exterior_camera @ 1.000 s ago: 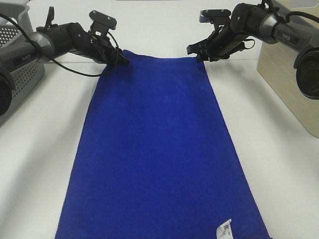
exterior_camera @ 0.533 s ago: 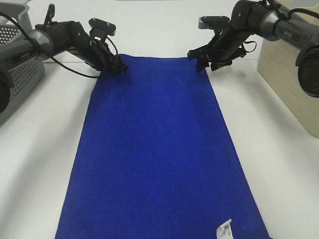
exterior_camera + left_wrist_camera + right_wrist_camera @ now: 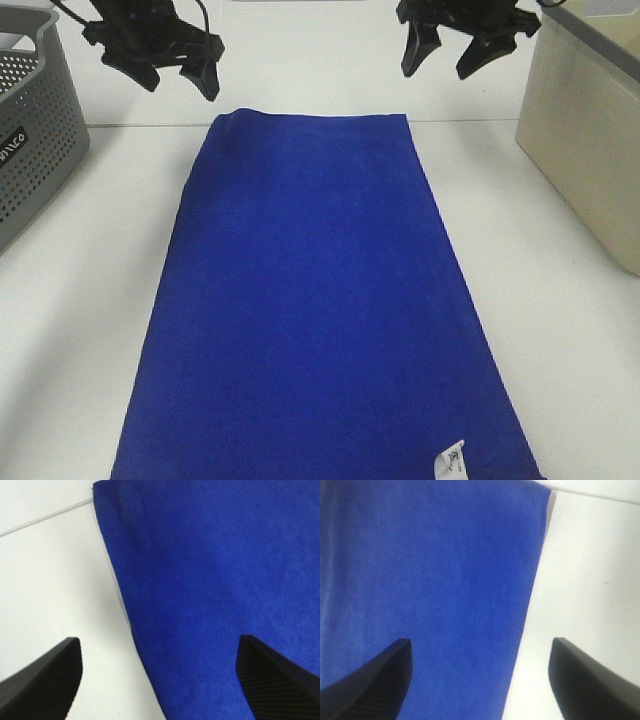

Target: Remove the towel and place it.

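The towel (image 3: 315, 300), a large deep-blue cloth with a small white tag (image 3: 451, 459) at its near right corner, lies flat on the white table. My left gripper (image 3: 178, 72) hangs open and empty above and behind the towel's far left corner. My right gripper (image 3: 446, 60) hangs open and empty above and behind the far right corner. The left wrist view shows the towel's left edge (image 3: 210, 590) between my open fingers (image 3: 45, 680). The right wrist view shows its right edge (image 3: 430, 580) between my open fingers (image 3: 590, 680).
A grey perforated basket (image 3: 30, 140) stands at the left edge of the table. A beige bin (image 3: 590, 130) stands at the right. Bare white table (image 3: 90, 300) lies on both sides of the towel.
Both grippers have let go of the towel's far corners, opened, and risen up and back. The towel's far edge now lies flat on the table.
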